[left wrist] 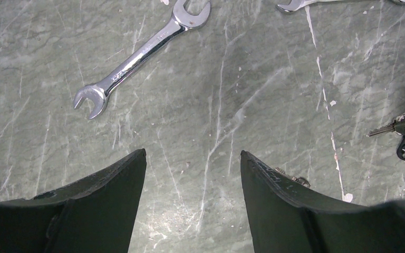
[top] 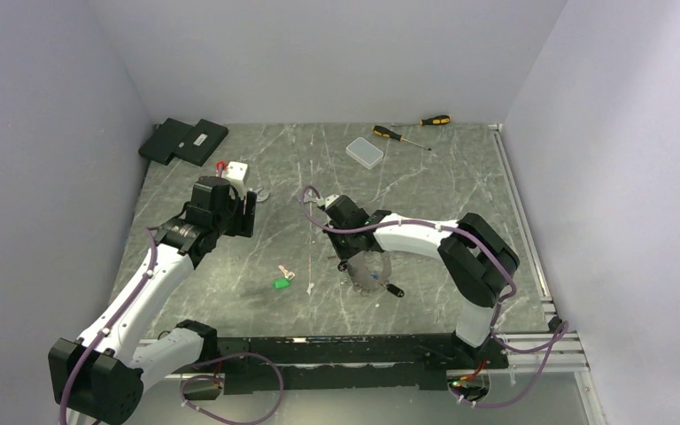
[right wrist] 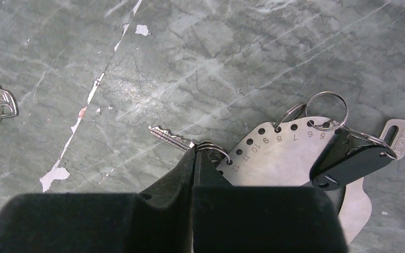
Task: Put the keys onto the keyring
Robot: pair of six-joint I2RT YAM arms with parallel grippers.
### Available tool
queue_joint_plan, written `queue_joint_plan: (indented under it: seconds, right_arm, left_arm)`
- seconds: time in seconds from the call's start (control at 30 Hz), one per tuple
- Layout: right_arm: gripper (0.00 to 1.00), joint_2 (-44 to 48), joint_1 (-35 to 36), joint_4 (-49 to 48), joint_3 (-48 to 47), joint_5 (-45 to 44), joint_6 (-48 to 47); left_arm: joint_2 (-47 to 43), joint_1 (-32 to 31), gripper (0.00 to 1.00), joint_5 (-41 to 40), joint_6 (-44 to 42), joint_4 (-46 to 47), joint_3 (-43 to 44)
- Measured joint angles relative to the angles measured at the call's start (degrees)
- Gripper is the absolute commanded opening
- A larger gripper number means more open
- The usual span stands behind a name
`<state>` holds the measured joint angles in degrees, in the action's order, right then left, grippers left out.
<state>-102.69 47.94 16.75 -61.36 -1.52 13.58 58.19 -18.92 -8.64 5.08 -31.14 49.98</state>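
The keyring (right wrist: 290, 158) is a flat pale grey metal plate with numbered holes along its rim and small split rings in them. My right gripper (right wrist: 195, 150) is shut on one split ring at its hole 12; a key blade (right wrist: 169, 138) sticks out beside the fingertips. A black fob (right wrist: 350, 158) and a silver key (right wrist: 403, 138) hang on it. A loose key with a green tag (top: 281, 282) lies on the table left of the keyring (top: 372, 270). My left gripper (left wrist: 192, 154) is open and empty over bare table. A small blue item shows on the keyring.
Two silver spanners (left wrist: 137, 58) (left wrist: 295, 5) lie ahead of the left gripper. At the back are a clear plastic box (top: 365, 152), two screwdrivers (top: 398, 135), black flat items (top: 183, 140) and a small white box (top: 235, 168).
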Motion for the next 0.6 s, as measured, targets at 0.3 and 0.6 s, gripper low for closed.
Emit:
queue_joint_plan:
  seconds: [0.3,0.6]
  right_arm:
    - [0.00,0.7,0.0,0.0,0.0,0.1,0.0]
    - [0.00,11.3,-3.0,-4.4,3.0,6.7,0.4]
  left_arm:
    - [0.0,0.0,0.70,0.0,0.0,0.0,0.0]
    - [0.0,0.0,0.70,0.1,0.0,0.0,0.0]
